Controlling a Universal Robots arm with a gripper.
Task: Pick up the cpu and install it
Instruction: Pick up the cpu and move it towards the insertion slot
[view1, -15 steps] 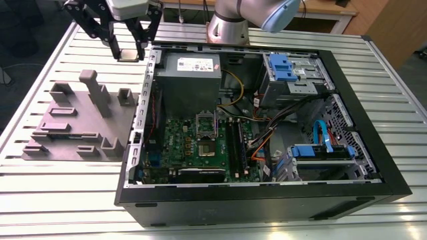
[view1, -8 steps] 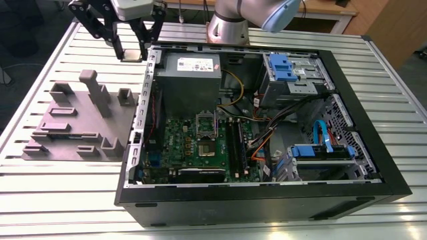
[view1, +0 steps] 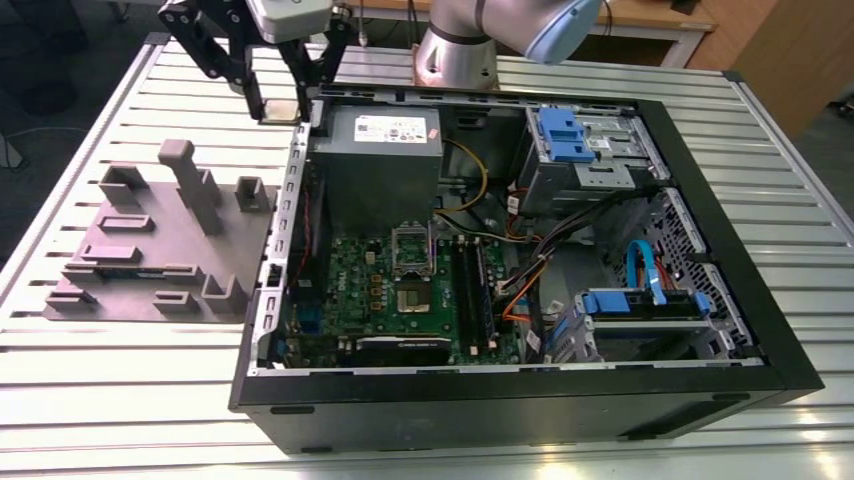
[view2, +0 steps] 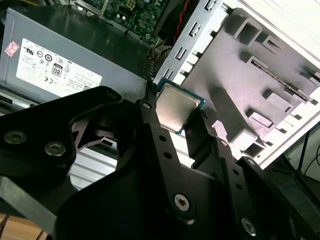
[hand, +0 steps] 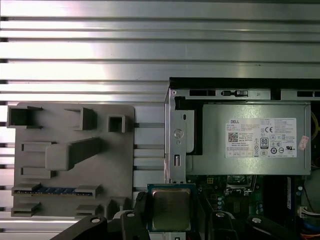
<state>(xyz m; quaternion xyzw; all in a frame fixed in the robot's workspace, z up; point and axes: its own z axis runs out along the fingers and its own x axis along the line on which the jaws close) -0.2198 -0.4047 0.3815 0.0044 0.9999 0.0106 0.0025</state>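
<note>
The cpu (view1: 283, 110) is a small flat square chip with a silvery top. It hangs in the air over the case's back corner on the exterior view's left, with my gripper (view1: 282, 106) shut on it. In both wrist views the black fingers press on two opposite edges of the cpu (view2: 176, 106) (hand: 171, 209). The gripper (view2: 175, 104) (hand: 170, 206) is above the gap between the grey block and the case wall. On the green board (view1: 387, 300) inside the case, the metal socket frame (view1: 411, 262) lies well away from the chip.
The open black computer case (view1: 747, 330) lies on the slatted metal table (view1: 120, 360). A grey power supply (view1: 380, 150) sits just inside, near the gripper. The grey fixture block (view1: 160, 250) with upright posts stands at the exterior view's left. Cables and blue drive bays (view1: 627, 300) fill the case's other side.
</note>
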